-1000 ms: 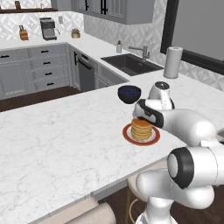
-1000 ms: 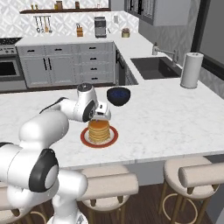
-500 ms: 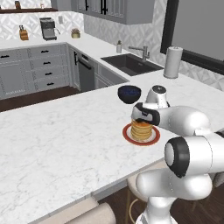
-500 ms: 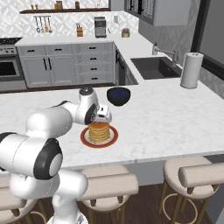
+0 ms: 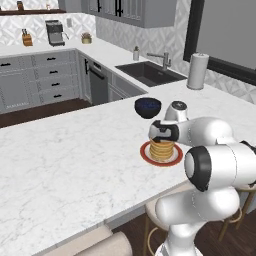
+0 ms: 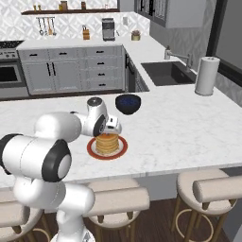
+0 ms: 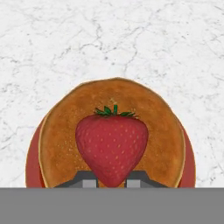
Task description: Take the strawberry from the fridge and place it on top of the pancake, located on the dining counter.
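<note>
My gripper (image 7: 111, 180) is shut on the strawberry (image 7: 111, 146), a bright red berry with a green cap, held by its pointed end. Directly below it lies the pancake (image 7: 61, 131), a golden-tan stack on a red-orange plate (image 7: 31, 162) on the white marble dining counter (image 7: 65, 43). From the base, the gripper (image 5: 163, 133) hovers just over the pancake (image 5: 161, 149), and from the other side the gripper (image 6: 113, 126) sits close above the stack (image 6: 108, 143). The fridge is out of view.
A dark blue bowl (image 5: 148, 107) stands just behind the plate. A paper towel roll (image 5: 197, 71) stands at the far right by the sink (image 5: 150, 73). Stools (image 6: 208, 189) line the counter's near edge. Open marble stretches to the left of the plate.
The hand has sunk slightly towards the pancake stack, and the arm's elbow has swung farther from the camera. The jaws stay shut on the strawberry.
</note>
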Tool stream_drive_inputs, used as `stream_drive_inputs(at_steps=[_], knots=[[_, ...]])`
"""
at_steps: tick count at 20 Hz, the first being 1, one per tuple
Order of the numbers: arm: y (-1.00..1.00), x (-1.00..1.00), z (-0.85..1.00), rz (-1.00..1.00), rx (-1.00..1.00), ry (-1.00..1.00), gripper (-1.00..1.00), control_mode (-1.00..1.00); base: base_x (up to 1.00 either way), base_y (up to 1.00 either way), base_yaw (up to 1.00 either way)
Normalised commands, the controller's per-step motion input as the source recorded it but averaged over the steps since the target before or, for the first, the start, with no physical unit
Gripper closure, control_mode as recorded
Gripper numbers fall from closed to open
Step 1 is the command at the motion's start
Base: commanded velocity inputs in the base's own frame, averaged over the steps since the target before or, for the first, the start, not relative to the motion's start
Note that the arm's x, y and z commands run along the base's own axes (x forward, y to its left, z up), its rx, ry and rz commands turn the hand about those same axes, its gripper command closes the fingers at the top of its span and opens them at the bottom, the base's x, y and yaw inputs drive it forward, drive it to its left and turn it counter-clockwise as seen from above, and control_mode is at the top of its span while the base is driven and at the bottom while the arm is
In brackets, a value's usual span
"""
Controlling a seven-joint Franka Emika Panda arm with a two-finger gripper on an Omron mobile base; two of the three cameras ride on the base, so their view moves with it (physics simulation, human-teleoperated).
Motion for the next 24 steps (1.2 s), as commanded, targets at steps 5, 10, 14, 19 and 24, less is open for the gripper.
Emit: stream_drive_inputs(at_steps=[5, 10, 14, 19, 24], knots=[[0.00, 0.11, -0.12, 0.00, 0.00, 0.00, 1.00, -1.00, 0.00, 0.00, 0.00], [0.00, -0.04, -0.14, 0.00, 0.00, 0.00, -1.00, -1.00, 0.00, 0.00, 0.00], [0.00, -0.36, -0.04, 0.00, 0.00, -0.01, -1.00, -1.00, 0.00, 0.00, 0.00], [0.05, -0.16, 0.09, 0.00, 0.00, 0.00, -1.00, -1.00, 0.00, 0.00, 0.00], [0.04, -0.23, 0.59, 0.00, 0.00, 0.00, -1.00, -1.00, 0.00, 0.00, 0.00]])
